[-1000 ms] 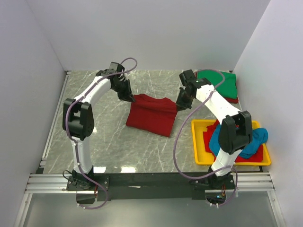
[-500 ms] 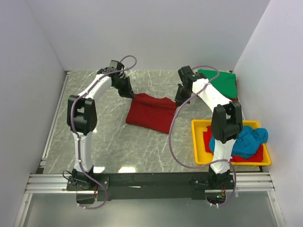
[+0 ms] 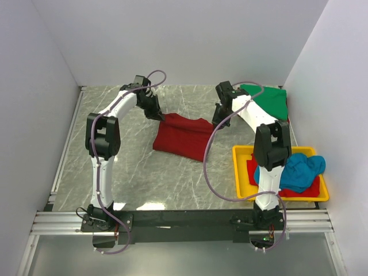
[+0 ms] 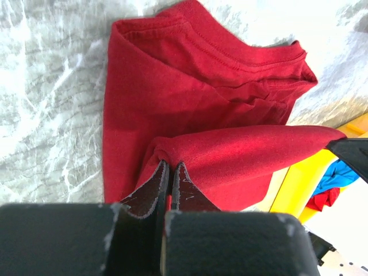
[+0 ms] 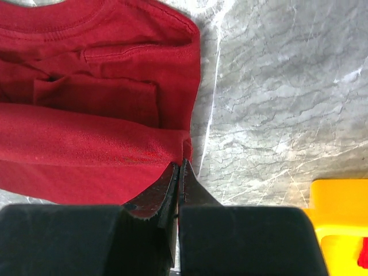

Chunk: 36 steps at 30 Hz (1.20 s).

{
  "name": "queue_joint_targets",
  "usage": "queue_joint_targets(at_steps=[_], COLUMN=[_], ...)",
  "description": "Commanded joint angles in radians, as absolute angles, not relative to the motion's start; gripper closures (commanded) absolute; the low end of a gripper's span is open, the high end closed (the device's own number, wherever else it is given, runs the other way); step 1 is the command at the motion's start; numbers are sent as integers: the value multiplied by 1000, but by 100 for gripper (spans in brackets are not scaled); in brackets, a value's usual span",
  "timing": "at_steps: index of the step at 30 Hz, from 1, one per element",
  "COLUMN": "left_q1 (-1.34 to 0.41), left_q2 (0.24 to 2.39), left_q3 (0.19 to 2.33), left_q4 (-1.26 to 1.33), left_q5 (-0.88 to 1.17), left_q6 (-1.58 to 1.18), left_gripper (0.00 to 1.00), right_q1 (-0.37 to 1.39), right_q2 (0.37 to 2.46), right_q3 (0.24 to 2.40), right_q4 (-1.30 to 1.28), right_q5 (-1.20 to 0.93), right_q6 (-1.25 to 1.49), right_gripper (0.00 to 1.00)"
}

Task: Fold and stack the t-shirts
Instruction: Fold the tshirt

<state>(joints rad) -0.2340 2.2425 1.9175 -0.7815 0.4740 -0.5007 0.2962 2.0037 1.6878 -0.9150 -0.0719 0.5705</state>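
Note:
A dark red t-shirt (image 3: 183, 138) lies partly folded on the marble table, also seen in the left wrist view (image 4: 195, 98) and the right wrist view (image 5: 98, 109). My left gripper (image 3: 160, 117) is shut on its far left edge (image 4: 171, 164). The right gripper (image 3: 215, 122) pinches the far right edge (image 5: 180, 163), jaws shut on cloth. The edge held between them hangs taut above the rest of the shirt. A green t-shirt (image 3: 270, 102) lies folded at the back right. In the yellow tray, a teal blue t-shirt (image 3: 299, 171) is bunched over red cloth (image 3: 253, 167).
The yellow tray (image 3: 240, 172) sits at the right front, its corner visible in the right wrist view (image 5: 339, 213). White walls close off the table's back and sides. Bare marble (image 3: 144, 172) stretches in front of the red shirt.
Both grippers have carried the red shirt's held edge slightly toward the back of the table. The arms' elbows have swung inward. The shirt's body has stayed in place.

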Motion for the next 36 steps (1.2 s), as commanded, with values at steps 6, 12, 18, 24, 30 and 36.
queue_joint_targets(at_steps=[6, 12, 18, 24, 30, 36], left_q1=[-203, -198, -170, -167, -167, -167], left_q2=[2283, 2310, 2283, 2218, 2140, 2106], left_q3=[2046, 2062, 2025, 1988, 1856, 1758], left_q4=[-758, -764, -683, -647, -601, -535], left_q5=[460, 453, 393, 339, 397, 460], left_q6=[-511, -511, -586, -578, -523, -505], left_gripper=[100, 99, 63, 32, 24, 22], right_q1=[273, 267, 253, 239, 239, 239], right_q2=[2074, 2141, 2166, 2031, 1902, 1824], right_q3=[1830, 1911, 1983, 1853, 1588, 1372], right_q4=[-959, -974, -934, -787, -636, -483], right_q5=[-38, -48, -116, -205, -311, -409], right_q6=[531, 525, 492, 491, 494, 535], right_gripper=[100, 100, 49, 21, 20, 20])
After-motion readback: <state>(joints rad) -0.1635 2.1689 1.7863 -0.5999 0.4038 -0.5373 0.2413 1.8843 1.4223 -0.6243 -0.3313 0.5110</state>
